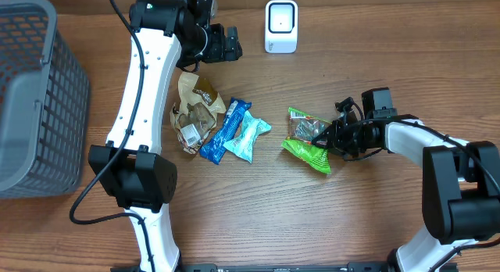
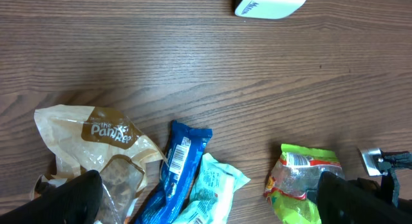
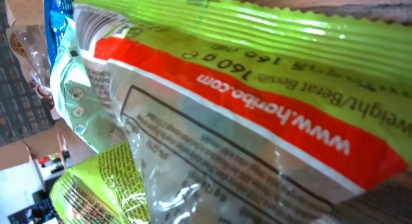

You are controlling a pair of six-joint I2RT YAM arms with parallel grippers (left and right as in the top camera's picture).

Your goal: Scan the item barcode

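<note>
A green and red candy bag (image 1: 306, 149) lies on the wooden table right of centre. My right gripper (image 1: 328, 137) is shut on its right edge. The bag (image 3: 225, 89) fills the right wrist view and hides the fingers. A white barcode scanner (image 1: 281, 26) stands at the back of the table, with its base also in the left wrist view (image 2: 270, 2). My left gripper (image 1: 226, 44) hovers high at the back left of the scanner, open and empty. Its dark fingertips (image 2: 71, 201) stand wide apart over the snack packs, and the candy bag (image 2: 299, 182) shows there too.
A brown-labelled clear bag (image 1: 195, 108), a blue bar wrapper (image 1: 225, 130) and a teal pack (image 1: 248, 137) lie together left of the candy bag. A grey mesh basket (image 1: 31, 92) stands at the far left edge.
</note>
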